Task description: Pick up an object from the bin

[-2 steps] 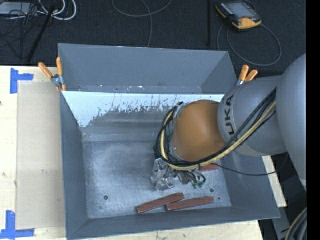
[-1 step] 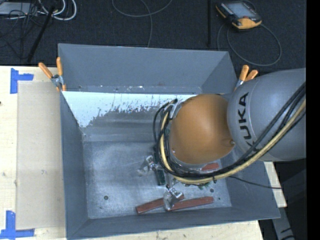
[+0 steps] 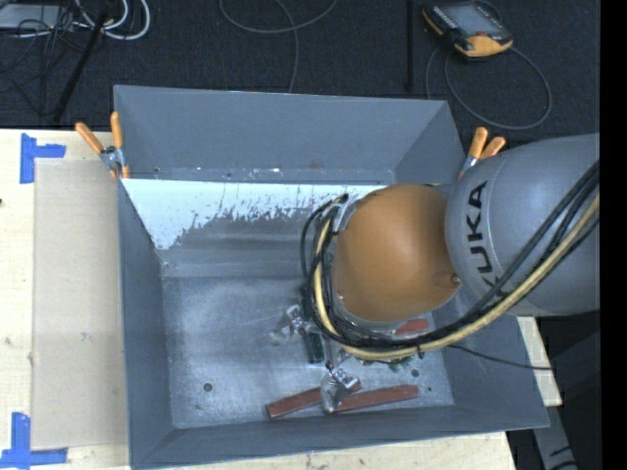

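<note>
The gripper (image 3: pixel 338 388) is low over the meeting ends of two long, flat reddish-brown strips (image 3: pixel 294 406) by the grey metal bin's (image 3: pixel 220 360) front wall (its opening: cannot tell). Probably light and stiff; take one across the narrow middle.

This place looks like a robotics laboratory, not a home or a shop. A large grey industrial arm (image 3: pixel 519 228), with the letters KUKA on it and thick cables (image 3: pixel 490 311) along its body, reaches over a grey metal bin (image 3: pixel 274 135). Behind the bin, the dark floor (image 3: pixel 323 57) carries loose thin cables (image 3: pixel 284 13) and a grey and orange handheld control device (image 3: pixel 468 27) with its own cord.
</note>
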You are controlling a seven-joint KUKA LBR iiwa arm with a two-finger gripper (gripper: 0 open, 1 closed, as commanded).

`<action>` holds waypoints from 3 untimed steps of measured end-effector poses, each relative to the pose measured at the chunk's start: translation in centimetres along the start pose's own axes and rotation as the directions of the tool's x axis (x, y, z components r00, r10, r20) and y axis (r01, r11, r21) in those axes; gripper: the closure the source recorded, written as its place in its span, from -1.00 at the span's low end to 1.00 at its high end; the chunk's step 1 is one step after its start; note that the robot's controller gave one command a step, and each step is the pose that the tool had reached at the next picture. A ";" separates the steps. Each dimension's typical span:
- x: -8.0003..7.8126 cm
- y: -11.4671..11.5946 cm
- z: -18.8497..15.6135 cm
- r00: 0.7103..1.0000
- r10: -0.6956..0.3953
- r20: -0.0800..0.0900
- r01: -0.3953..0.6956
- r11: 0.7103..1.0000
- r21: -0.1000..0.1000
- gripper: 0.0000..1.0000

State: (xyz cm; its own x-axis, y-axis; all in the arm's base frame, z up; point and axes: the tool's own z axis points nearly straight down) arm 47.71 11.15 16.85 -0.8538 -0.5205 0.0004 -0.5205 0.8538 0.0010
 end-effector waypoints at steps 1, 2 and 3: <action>0.0 0.0 0.0 1.000 0.000 0.000 0.000 1.000 0.000 -1.00; -0.1 -0.1 0.2 1.000 -0.004 0.001 0.004 1.000 0.000 -1.00; -0.7 -0.7 1.1 1.000 -0.001 0.009 0.001 1.000 0.003 -1.00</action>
State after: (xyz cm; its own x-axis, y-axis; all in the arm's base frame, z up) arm 48.66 10.87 15.74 -0.8532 -0.5215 -0.0086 -0.5215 0.8532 -0.0021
